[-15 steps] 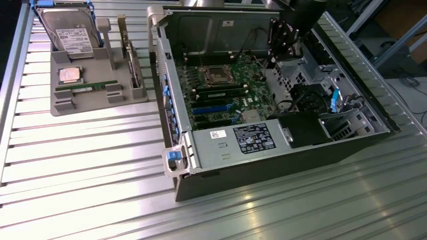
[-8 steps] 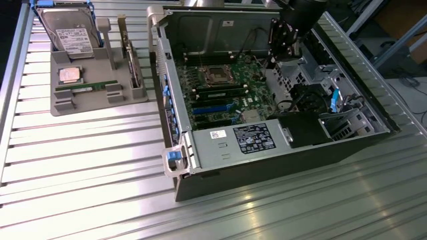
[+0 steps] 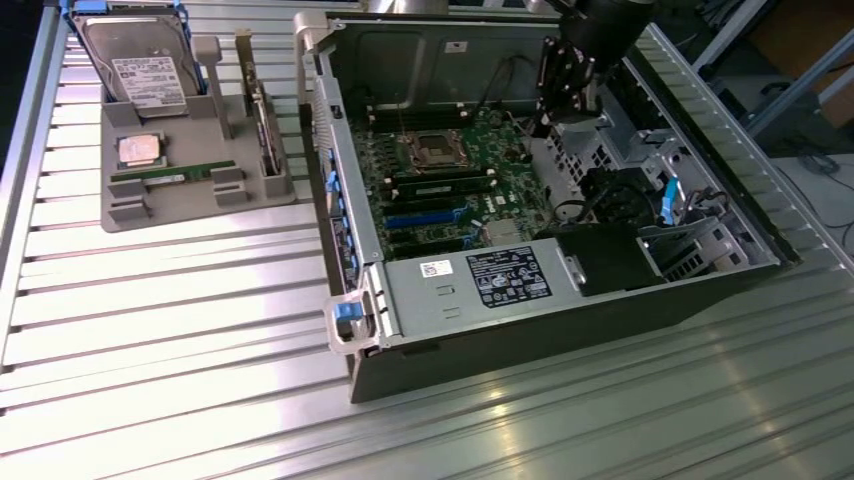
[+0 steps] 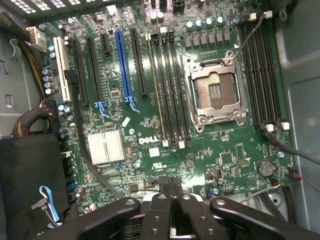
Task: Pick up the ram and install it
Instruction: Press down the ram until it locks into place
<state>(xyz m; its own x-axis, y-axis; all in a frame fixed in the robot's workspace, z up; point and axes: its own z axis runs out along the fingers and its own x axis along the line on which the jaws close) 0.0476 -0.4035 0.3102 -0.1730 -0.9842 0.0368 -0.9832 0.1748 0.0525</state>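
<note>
Exterior view: the gripper [image 3: 577,112] hangs inside the open computer case [image 3: 694,290] above the motherboard [image 3: 441,190]; a ram [image 3: 174,177] lies on the grey tray [image 3: 200,215] beside the CPU [image 3: 139,149]. Wrist view: fingers [image 4: 167,200] pressed together, empty, over the motherboard's near edge.

We see a ribbed metal desk [image 3: 174,330] carrying a grey parts tray [image 3: 187,205] and, just beside it, an open computer case [image 3: 534,290].

A ribbed metal table [image 3: 160,330] fills the scene, its slats running crosswise and catching bright glare – strongest toward the exterior view's left. Past its far corner, on the exterior view's right, frame bars [image 3: 787,75] cross a grey floor [image 3: 825,205].
</note>
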